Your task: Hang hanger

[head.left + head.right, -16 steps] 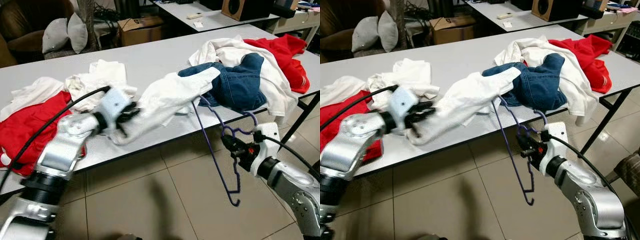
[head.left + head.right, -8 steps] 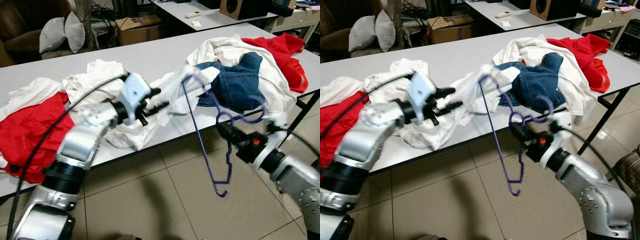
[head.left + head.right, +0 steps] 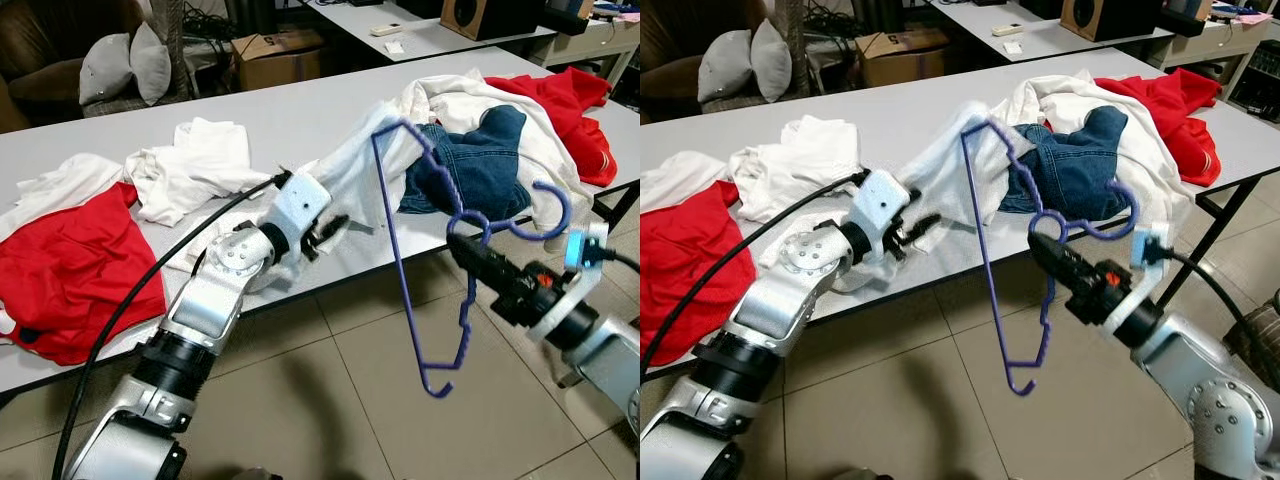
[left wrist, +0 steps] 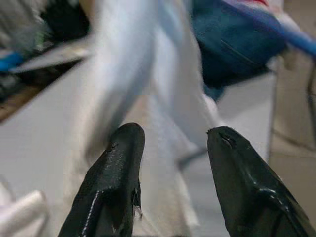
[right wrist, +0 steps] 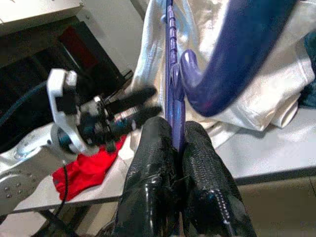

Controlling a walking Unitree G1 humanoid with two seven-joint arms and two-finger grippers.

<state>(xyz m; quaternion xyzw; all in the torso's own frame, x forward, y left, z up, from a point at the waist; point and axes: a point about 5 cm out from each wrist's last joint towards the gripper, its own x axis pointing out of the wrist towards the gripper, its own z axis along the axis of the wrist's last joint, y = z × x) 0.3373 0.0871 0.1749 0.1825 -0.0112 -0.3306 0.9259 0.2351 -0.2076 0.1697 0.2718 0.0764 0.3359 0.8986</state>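
The right gripper has its fingers clamped on the neck of the purple plastic clothes hanger, held off the near edge of the grey tabletop with its top corner in front of the white cotton garment. The left gripper, fingers apart, sits at that garment's lower end. A good next move would likely be pinching the cloth taut there while the hanger slides inside, keeping clear of the blue denim jeans.

Left gripper fingers parted, arm outstretched; right gripper fingers clamped.
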